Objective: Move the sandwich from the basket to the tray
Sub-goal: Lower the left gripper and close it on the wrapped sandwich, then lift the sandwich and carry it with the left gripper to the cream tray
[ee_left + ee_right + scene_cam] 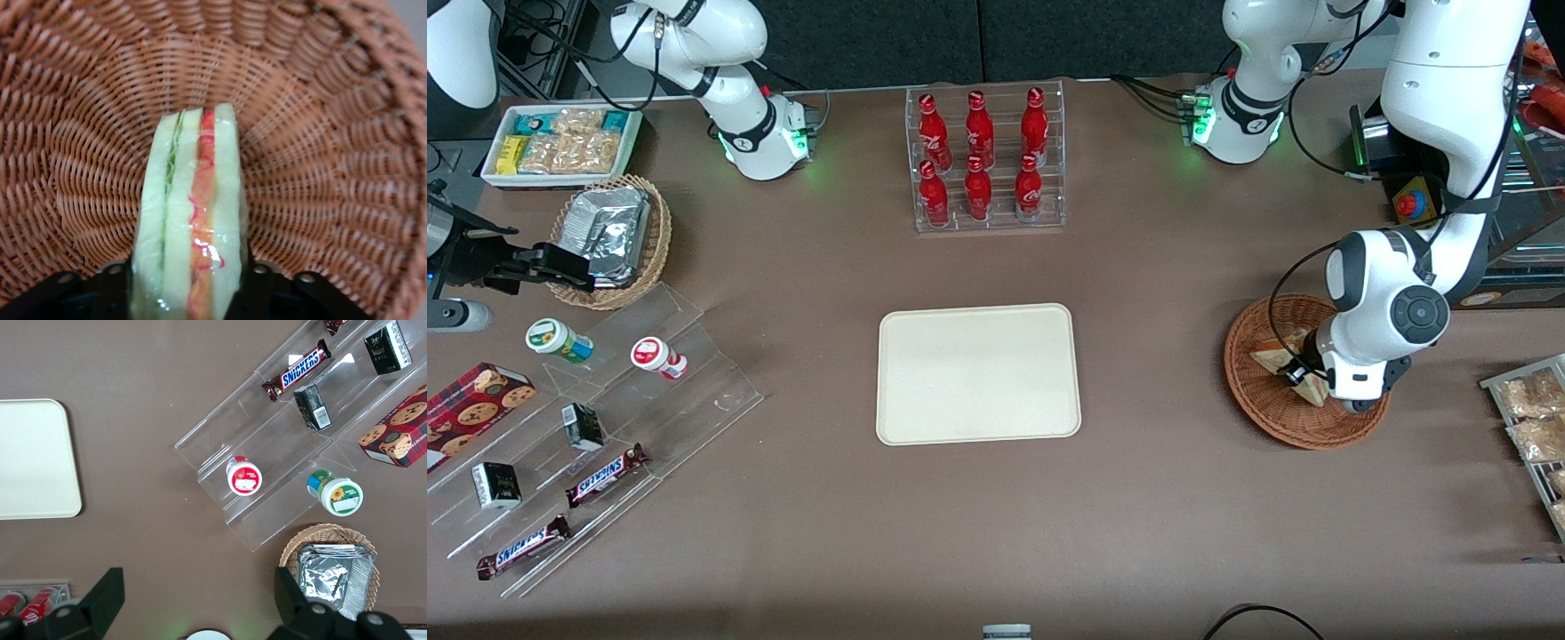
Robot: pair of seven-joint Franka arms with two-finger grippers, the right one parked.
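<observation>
I have the gripper (1303, 378) down inside the basket (1263, 409), which stands toward the working arm's end of the table. In the wrist view the sandwich (193, 220) stands on its edge between the two black fingers (110, 287), one finger at each bread face. The fingers are closed against it, so I read this as a pinch on the sandwich. The red filling and the green filling show as stripes along the edge that faces the camera. Around the wedge I see only the woven wall of the basket (320, 133).

From the front, the sandwich (1272, 358) is partly covered by the wrist of the arm. A pale piece of bread shows at each side of the gripper, so I cannot tell if this is one wedge or two. It is low in the basket; I cannot tell if it touches the weave.

The tray (978, 373) lies flat in the middle of the table, well apart from the basket, with nothing on it. The rack of red bottles (984, 160) is farther from the front camera than the tray. The foil basket (614, 236) and the clear stand with snacks (605, 427) are toward the parked arm's end.
</observation>
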